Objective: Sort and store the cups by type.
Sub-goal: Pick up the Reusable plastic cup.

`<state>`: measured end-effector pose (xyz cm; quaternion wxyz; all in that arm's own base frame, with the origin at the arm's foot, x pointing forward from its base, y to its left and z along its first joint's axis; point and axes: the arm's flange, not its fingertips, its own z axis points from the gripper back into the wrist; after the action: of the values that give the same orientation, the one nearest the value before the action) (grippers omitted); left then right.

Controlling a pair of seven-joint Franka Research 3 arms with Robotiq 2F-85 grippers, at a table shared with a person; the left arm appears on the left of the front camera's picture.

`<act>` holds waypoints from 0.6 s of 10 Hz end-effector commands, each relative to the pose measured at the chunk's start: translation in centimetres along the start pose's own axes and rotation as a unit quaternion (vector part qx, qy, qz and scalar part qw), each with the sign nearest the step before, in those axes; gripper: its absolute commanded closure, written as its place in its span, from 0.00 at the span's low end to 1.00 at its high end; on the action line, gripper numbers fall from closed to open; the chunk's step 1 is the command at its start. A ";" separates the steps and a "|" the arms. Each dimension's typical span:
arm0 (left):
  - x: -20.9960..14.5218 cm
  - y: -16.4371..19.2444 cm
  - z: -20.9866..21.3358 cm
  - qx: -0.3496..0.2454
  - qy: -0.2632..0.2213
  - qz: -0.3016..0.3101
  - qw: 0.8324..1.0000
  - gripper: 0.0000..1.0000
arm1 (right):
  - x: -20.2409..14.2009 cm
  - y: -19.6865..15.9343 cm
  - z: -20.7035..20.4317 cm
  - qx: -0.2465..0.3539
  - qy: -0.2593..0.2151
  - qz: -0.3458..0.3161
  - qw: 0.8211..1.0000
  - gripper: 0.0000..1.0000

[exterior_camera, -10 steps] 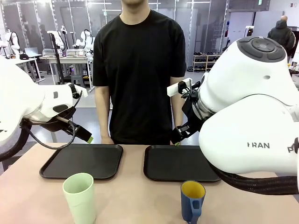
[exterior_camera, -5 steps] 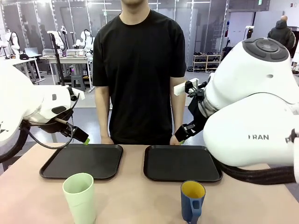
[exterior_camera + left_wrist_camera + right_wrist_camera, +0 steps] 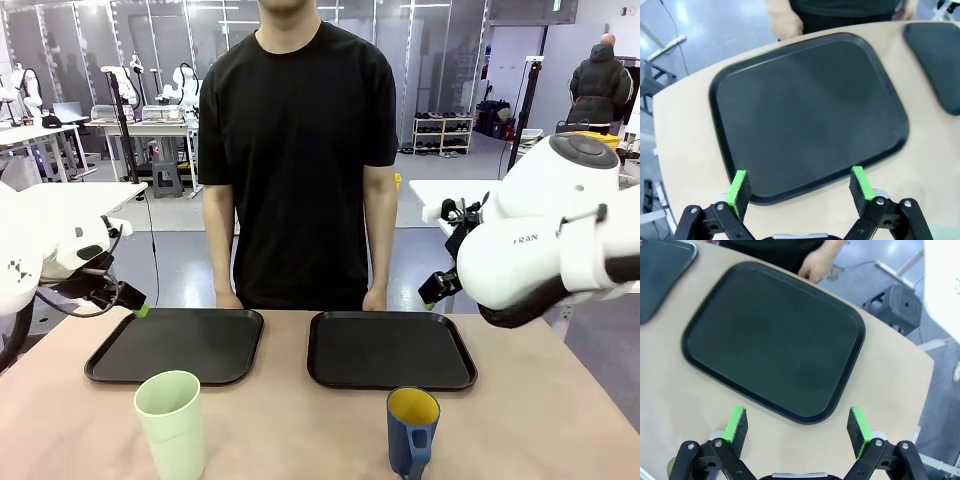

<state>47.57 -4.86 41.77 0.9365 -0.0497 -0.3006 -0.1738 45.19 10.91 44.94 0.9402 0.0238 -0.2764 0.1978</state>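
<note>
Change: both arms have swung outward, clearing the middle.
Left hand (image 3: 800, 186): open, empty, black tray (image 3: 810, 110) just ahead.
Right hand (image 3: 797, 426): open, empty.
Green tumbler (image 3: 170, 420), blue mug (image 3: 412, 430): unsorted on worktop (image 3: 290, 430), well behind both hands.

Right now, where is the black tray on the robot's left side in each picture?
Front view: left tray, lower left, behind the pale green cup.
Left wrist view: left tray, middle of the picture.
Right wrist view: left tray, top left corner, cut off.
Shared landmark: the right tray beside it.
</note>
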 end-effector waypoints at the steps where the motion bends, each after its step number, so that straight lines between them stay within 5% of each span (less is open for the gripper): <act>1: 0.9 1.2 -1.9 -0.007 -0.023 -0.006 1.000 0.00 | 0.9 -2.4 -1.1 0.028 0.023 -0.010 0.999 0.00; 6: 0.5 0.5 -1.5 -0.005 -0.006 0.020 1.000 0.00 | 0.0 -3.1 -2.2 0.023 0.036 -0.036 0.998 0.00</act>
<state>48.97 -4.84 40.73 0.9381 -0.0631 -0.3045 -0.1526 47.62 7.76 43.29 0.9568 0.0449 -0.2371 0.1623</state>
